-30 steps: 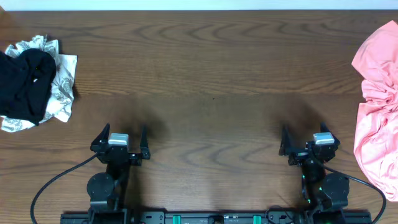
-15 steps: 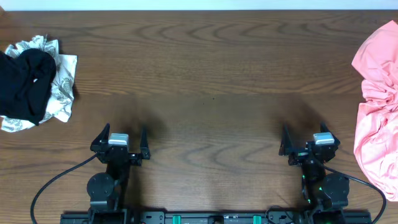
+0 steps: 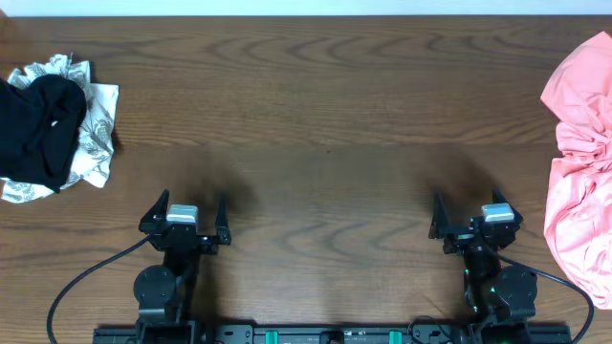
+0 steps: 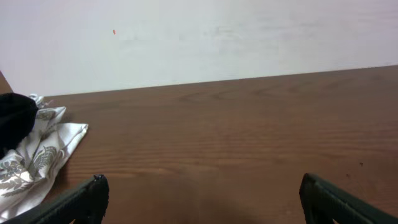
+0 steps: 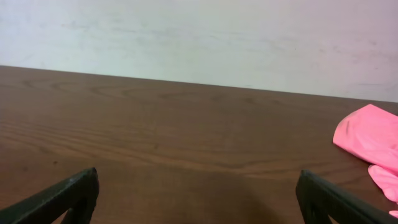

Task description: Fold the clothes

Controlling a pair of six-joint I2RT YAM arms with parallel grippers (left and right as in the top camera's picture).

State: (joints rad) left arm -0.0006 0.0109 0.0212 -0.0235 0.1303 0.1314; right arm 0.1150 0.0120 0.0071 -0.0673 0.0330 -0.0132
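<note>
Overhead, the pink garment (image 3: 579, 143) lay bunched at the table's (image 3: 325, 115) right edge, partly out of frame. The black garment (image 3: 43, 129) sat heaped on a patterned cloth (image 3: 96, 134) at the far left. Both piles were well apart from me. Reaching that far sideways, I judged I might pinch several layers at once (the pink one was badly crumpled) and drag a tangle, or nudge it off the edge. My left claw (image 3: 191, 203) and right claw (image 3: 467, 204) stood spread wide, gripping nothing, no cloth near them.
</note>
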